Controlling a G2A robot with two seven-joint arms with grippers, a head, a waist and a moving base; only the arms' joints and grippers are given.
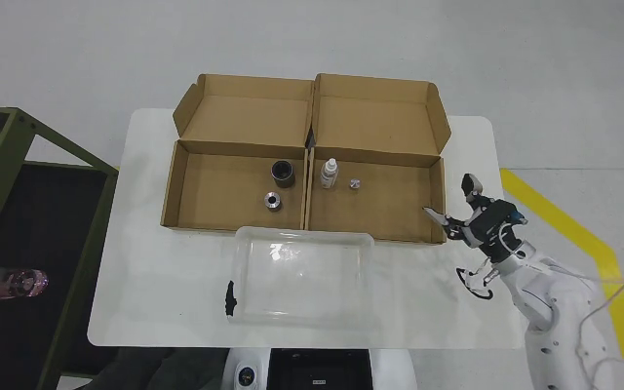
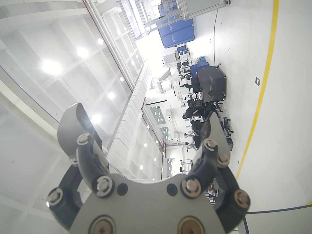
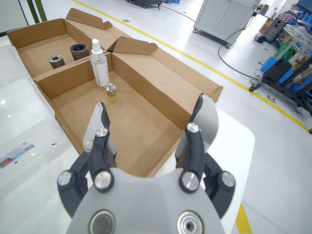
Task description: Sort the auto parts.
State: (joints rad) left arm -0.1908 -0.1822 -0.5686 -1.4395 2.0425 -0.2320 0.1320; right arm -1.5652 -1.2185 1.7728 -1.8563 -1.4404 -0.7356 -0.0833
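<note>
Now the right claw [image 3: 151,102] is held wide, with nothing between its fingers, over the outer end of the right box [image 3: 151,81], at about three o'clock on the table [image 1: 146,273] as seen from above. Toward nine o'clock from the claw, inside that box, a small capped jar [image 3: 111,93] is stood, with a spray bottle [image 3: 100,66] just beside it; both are upright. In the left box [image 3: 41,32], at eleven o'clock on the table, a grey ring [image 3: 56,61] and a dark sleeve [image 3: 78,51] are set on end, apart. A clear tray [image 1: 302,231] is placed at six o'clock, just beside the boxes. The left claw [image 2: 146,113] is likewise spread wide and empty, turned up toward the ceiling.

The ring and sleeve are judged heavy, stiff and smooth, best taken from above across the round wall. The bottle is judged light and easily tipped, so its body should be gripped low. The jar may be fragile, so its cap could be pinched gently.
</note>
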